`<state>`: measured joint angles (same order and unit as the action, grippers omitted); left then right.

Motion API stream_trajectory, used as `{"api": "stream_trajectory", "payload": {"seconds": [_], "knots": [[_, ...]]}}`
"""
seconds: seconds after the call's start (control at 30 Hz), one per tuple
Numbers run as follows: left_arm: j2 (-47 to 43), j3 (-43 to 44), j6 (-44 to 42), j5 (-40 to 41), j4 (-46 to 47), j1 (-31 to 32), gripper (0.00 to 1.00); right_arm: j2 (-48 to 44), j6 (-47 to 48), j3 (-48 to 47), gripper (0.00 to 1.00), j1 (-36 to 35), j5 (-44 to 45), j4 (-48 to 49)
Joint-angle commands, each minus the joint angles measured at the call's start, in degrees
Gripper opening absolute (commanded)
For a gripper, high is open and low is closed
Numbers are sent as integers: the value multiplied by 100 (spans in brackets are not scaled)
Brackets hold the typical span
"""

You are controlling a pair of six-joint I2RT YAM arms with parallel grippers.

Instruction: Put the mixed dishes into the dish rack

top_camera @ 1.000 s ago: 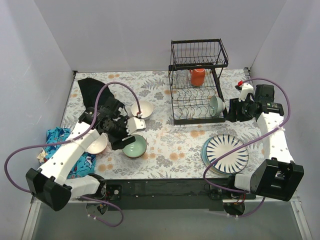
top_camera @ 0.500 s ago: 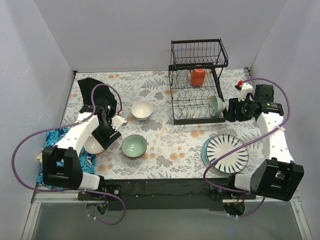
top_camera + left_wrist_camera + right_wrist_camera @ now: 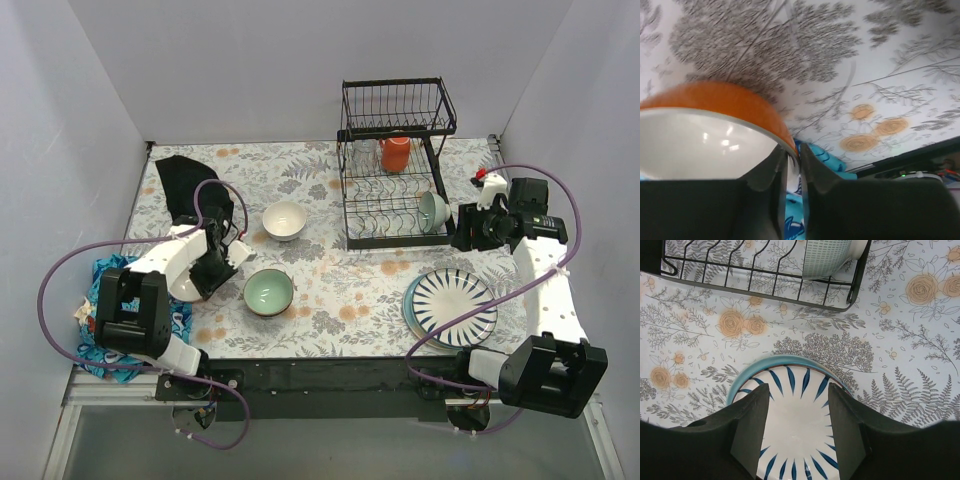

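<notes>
Blue cloth (image 3: 110, 272): far left of the surface (image 3: 330, 270), partly under the left arm.
Left end effector (image 3: 792, 150): fingers narrow, pinching the rim of a white bowl (image 3: 700, 145) with an orange outside; the bowl sits at the cloth's edge.
Green bowl (image 3: 269, 292): upright, just right of the held bowl.
Second white bowl (image 3: 285, 220): upright, behind the green bowl.
Dish rack (image 3: 397, 128): back centre-right.
Orange mug (image 3: 395, 153): lower tier, rear.
Ribbed bowl (image 3: 825, 257): on its side, right end of the lower tray.
Striped plates (image 3: 452, 308): stacked, in front of the rack.
Right end effector (image 3: 799, 390): fingers wide, holding nothing, above the plates' far edge.
</notes>
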<state>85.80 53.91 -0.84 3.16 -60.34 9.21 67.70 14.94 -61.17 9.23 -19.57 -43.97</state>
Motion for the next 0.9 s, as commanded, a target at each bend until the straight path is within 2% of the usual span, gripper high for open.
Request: {"api": "stream_trajectory", "payload": {"seconds": [0.0,0.13,0.17,0.23,0.27,0.4,0.5,0.53,0.6,0.7,0.73,0.8,0.83,0.87], "knots": [[33,49,-92,360,207,-25,2,-170,-79,44,59,-27,146,81],[-54,1013,-30,11,-696,-16,0,-170,-61,0,59,-27,252,90],[-46,1851,22,-95,-1203,-16,0,-187,-53,-9,59,-27,296,72],[42,2760,-38,-567,-1707,-16,0,-187,-44,-9,59,-27,349,72],[164,3540,-4,-632,-1936,-16,0,-187,-44,-9,59,-27,384,72],[595,5054,-22,-1246,-1929,246,0,-152,-35,17,59,-18,498,81],[1087,5803,301,-2509,-1903,414,0,-161,18,17,59,-27,787,90],[1219,5963,469,-3331,-1711,493,0,-161,0,17,59,-18,928,125],[1386,6026,1160,-4074,-1238,817,0,-143,-26,-35,59,-9,1393,134],[1116,5458,1840,-5288,430,1343,0,-161,-149,-158,59,-9,2174,169],[993,4837,2434,-5473,1653,1477,0,-161,-158,-185,60,8,2316,169],[773,4157,2990,-5809,2899,1836,0,-178,-176,-246,60,-1,2695,151],[702,3632,3724,-5861,4062,1934,0,-178,-149,-273,60,8,2791,134],[727,3435,4053,-5949,4596,2013,0,-187,-114,-290,60,17,2984,99]]}}
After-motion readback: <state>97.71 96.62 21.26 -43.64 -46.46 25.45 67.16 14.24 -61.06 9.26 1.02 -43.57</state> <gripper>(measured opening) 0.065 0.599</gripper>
